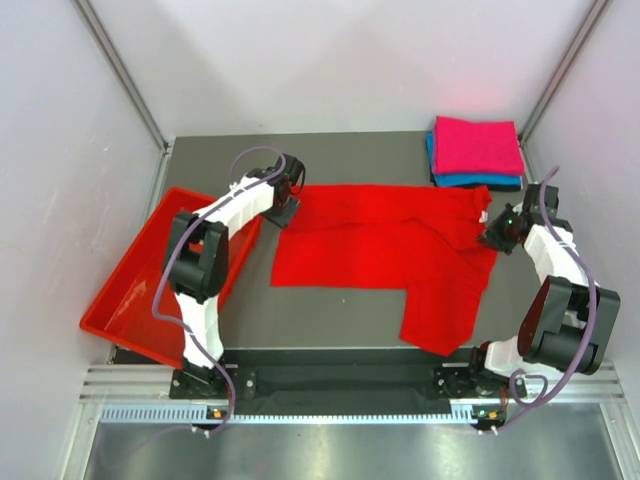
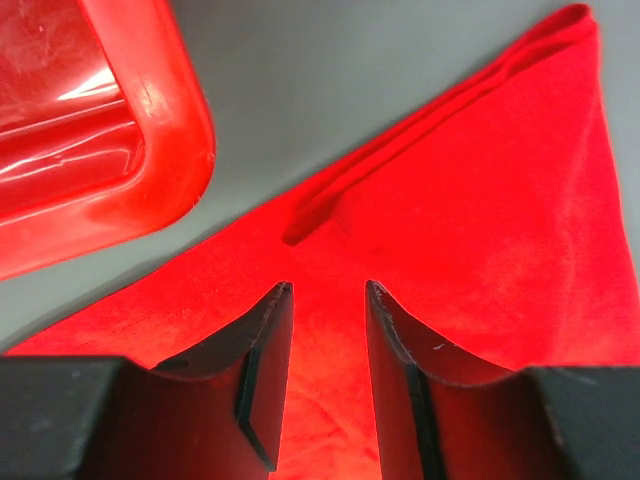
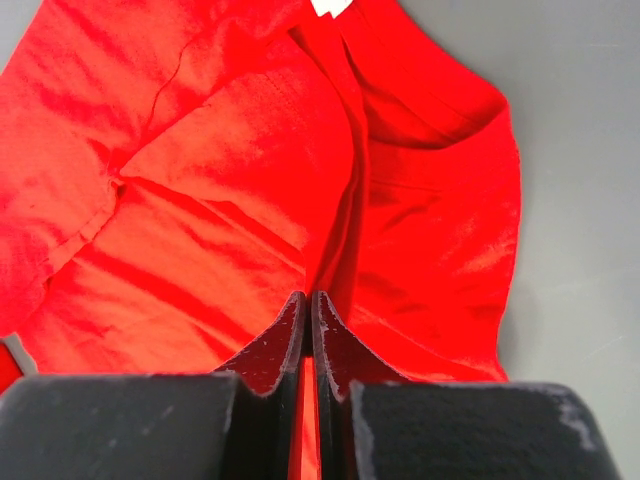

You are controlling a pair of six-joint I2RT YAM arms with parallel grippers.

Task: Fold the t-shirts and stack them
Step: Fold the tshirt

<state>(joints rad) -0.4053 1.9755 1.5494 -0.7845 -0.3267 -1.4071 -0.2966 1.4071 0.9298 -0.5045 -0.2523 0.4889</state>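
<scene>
A bright red t-shirt (image 1: pixel 385 245) lies spread across the table's middle, one part hanging toward the front edge at the right. My left gripper (image 1: pixel 285 205) stands open over the shirt's far left corner, and its jaws (image 2: pixel 328 290) straddle flat red cloth (image 2: pixel 480 200) without pinching it. My right gripper (image 1: pixel 490 232) is at the shirt's right end. There its fingers (image 3: pixel 311 300) are shut on a raised ridge of the red t-shirt (image 3: pixel 220 170). A folded magenta-pink t-shirt (image 1: pixel 478 145) rests on a teal-blue one (image 1: pixel 468 180) at the back right, with a black edge (image 1: pixel 516 186) beneath.
A rigid red plastic tray (image 1: pixel 130 290) sits tilted at the table's left edge, and its rounded corner (image 2: pixel 150 150) lies close to my left gripper. Grey walls and metal posts enclose the table on three sides.
</scene>
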